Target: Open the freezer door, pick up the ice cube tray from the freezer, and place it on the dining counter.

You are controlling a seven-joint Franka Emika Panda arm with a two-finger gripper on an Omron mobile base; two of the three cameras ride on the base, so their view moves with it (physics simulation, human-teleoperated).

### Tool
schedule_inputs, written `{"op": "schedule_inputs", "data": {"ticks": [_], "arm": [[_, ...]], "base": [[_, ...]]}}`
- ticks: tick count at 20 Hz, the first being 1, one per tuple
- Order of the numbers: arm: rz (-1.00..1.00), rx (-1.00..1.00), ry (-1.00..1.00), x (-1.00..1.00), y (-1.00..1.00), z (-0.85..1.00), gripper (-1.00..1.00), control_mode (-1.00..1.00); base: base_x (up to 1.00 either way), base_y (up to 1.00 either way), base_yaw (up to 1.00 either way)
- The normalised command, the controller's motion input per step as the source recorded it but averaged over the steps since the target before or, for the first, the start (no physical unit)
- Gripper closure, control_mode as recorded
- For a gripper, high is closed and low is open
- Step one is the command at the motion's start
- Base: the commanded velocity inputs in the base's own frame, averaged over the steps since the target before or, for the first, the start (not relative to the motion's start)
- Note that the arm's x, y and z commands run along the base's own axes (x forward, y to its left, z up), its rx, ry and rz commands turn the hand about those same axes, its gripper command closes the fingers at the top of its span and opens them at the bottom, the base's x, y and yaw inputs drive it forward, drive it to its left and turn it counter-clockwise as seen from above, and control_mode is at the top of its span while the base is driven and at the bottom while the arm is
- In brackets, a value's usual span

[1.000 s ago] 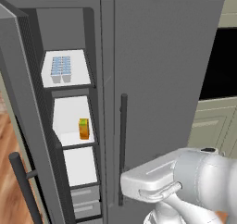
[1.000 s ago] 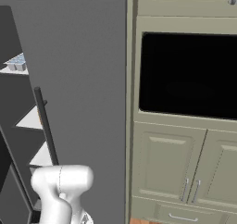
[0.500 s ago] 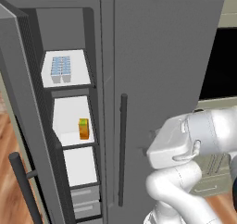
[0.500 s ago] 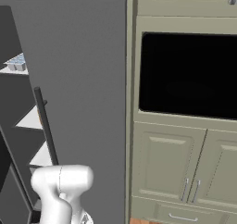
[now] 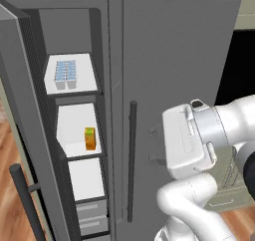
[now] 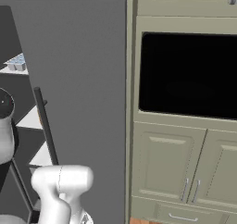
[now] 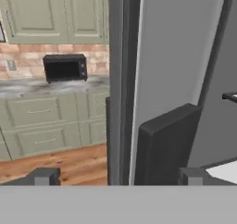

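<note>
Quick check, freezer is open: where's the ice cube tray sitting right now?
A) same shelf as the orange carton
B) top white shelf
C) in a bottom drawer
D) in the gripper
B: in the left base view the ice cube tray lies on the top white shelf of the freezer, one shelf above the small orange carton.

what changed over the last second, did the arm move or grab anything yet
The arm moved: in the left base view its white wrist section rose from the lower right and swung up in front of the closed wide door. Nothing was gripped. The freezer door stayed open, the ice cube tray kept its place on the top shelf, and the orange and green carton stayed on the shelf below.
</note>
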Motion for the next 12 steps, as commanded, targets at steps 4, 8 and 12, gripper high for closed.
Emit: {"op": "schedule_inputs", "data": {"ticks": [4, 8, 12], "arm": [[0.2, 0.0, -0.22, 0.56, 0.18, -0.51, -1.0, -1.0], [0.16, 0.0, -0.21, 0.63, 0.36, -0.57, -1.0, -1.0], [0.08, 0.0, -0.16, 0.6, 0.56, -0.54, -1.0, -1.0]], "base": [[0.0, 0.0, 0.0], [0.0, 0.0, 0.0], [0.0, 0.0, 0.0]]}}
